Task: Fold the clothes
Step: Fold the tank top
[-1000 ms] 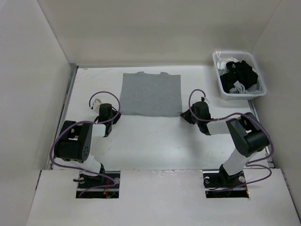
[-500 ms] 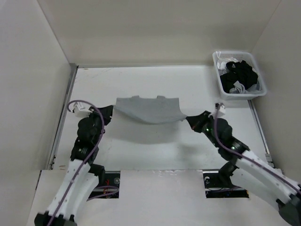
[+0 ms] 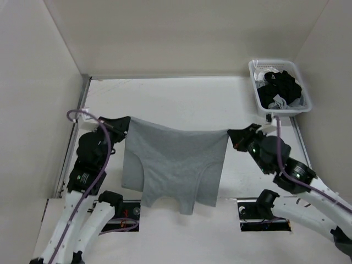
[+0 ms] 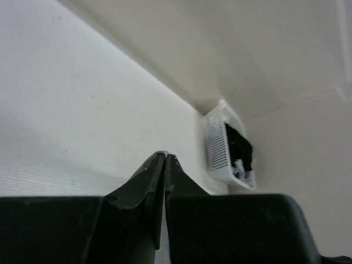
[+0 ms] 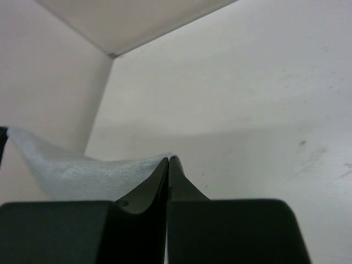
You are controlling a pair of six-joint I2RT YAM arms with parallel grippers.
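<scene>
Grey cloth, the T-shirt, is held in the air between the two arms, over the near half of the table. In the top view its upper edge is stretched almost straight along the 9-to-3 o'clock line, sloping slightly down toward 3 o'clock. That edge is the long axis as it is held. The rest of the garment hangs from it toward 6 o'clock and ends in uneven lobes over the near edge of the table.

The left gripper is closed, its jaws pressed together on the 9 o'clock corner of the stretched edge. The left arm rises from its base at 7 o'clock, and its wrist is turned toward 3 o'clock.

The right gripper is likewise pinched tight on the 3 o'clock corner. In the right wrist view a strip of grey fabric is seen running from its tips out toward 9 o'clock. The right arm is bent at the elbow near 4 o'clock, and its forearm is directed toward 9 o'clock.

At 2 o'clock a white basket with black and white garments is seen, well apart from the T-shirt.
</scene>
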